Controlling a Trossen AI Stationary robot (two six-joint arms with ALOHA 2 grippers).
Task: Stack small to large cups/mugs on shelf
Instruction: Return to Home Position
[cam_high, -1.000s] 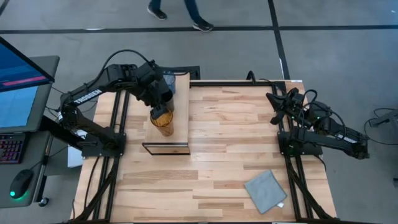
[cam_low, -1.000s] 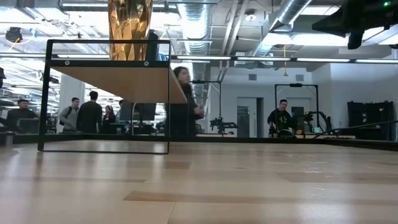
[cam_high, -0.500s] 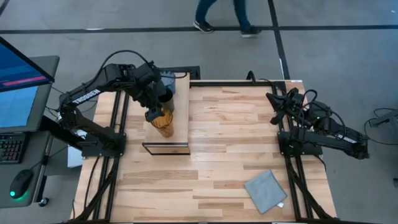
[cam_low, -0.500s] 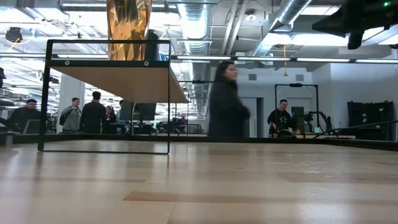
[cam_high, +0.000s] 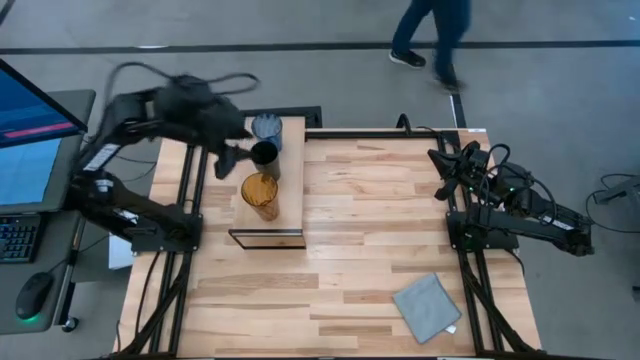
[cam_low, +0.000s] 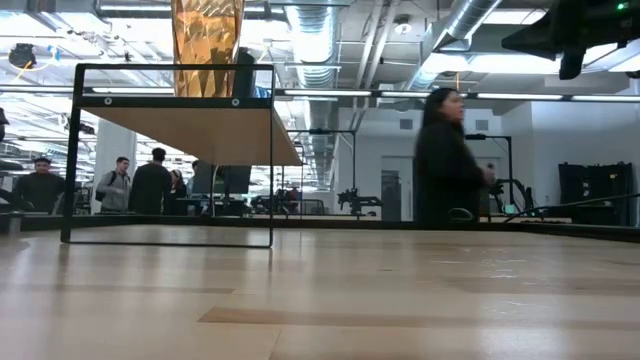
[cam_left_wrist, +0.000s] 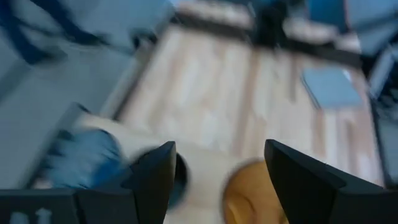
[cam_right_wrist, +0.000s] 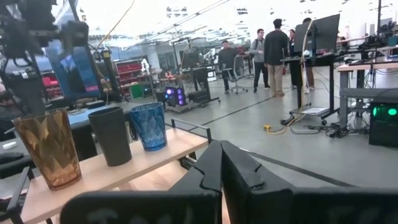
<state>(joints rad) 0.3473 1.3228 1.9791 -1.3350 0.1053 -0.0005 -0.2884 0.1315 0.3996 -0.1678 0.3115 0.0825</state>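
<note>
Grey cloth (cam_high: 427, 308) on wooden tabletop (cam_high: 380, 230)

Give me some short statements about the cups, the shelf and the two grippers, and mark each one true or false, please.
1. The blue cup, the black cup and the amber cup stand side by side on the shelf. True.
2. The amber cup stands between the other two. False: the black cup is in the middle.
3. The left gripper is open and holds nothing. True.
4. The grey-blue cloth lies on the shelf. False: it lies on the table, on the right arm's side.
5. The right gripper is shut, away from the shelf. True.
</note>
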